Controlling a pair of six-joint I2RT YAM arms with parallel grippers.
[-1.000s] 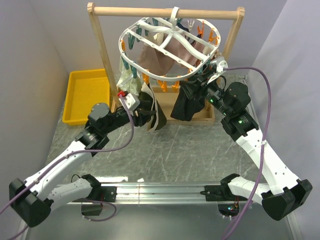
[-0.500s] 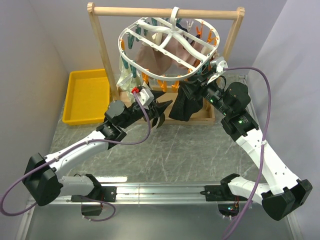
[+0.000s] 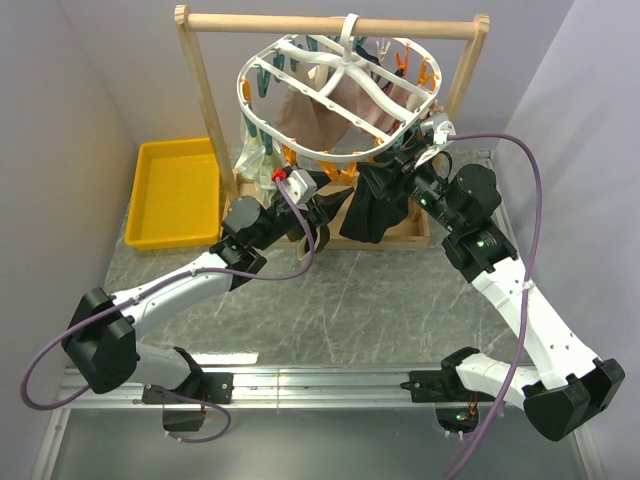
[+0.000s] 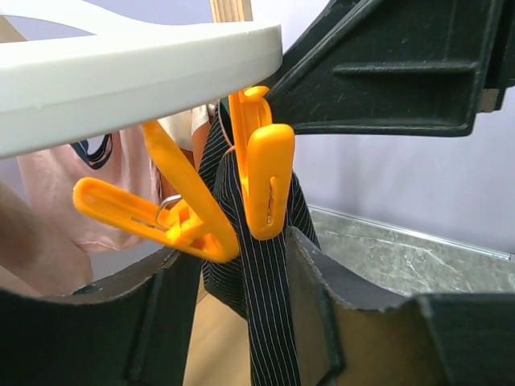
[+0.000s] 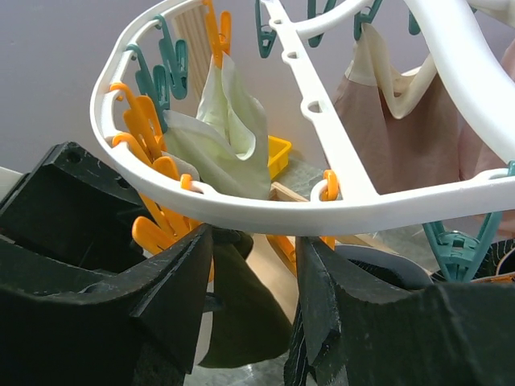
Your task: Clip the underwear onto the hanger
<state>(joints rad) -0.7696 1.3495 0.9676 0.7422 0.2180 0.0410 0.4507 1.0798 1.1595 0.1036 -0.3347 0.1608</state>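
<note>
The white hanger (image 3: 262, 131) hangs from the wooden rail, and its rim fills the left wrist view (image 4: 121, 72) and the right wrist view (image 5: 265, 211). The dark olive underwear (image 5: 241, 322) hangs just under the front rim beyond my right gripper's fingers; what holds its top is hidden. In the top view it is a dark fold (image 3: 320, 238) below my left gripper (image 3: 322, 205). My left gripper (image 4: 241, 251) is open around an orange clip (image 4: 265, 181) in front of black striped fabric (image 4: 269, 322). My right gripper (image 3: 405, 165) (image 5: 253, 241) is open under the rim.
The black ribbed garment (image 3: 372, 210) hangs at the front right of the hanger. A pinkish-beige garment (image 3: 345, 105) hangs inside the ring. The wooden rail frame (image 3: 330, 22) stands behind. A yellow tray (image 3: 175, 190) lies at the left.
My left arm has reached forward and up, bringing its gripper from the left of the hanger to just under the front rim. The right arm has stayed put.
</note>
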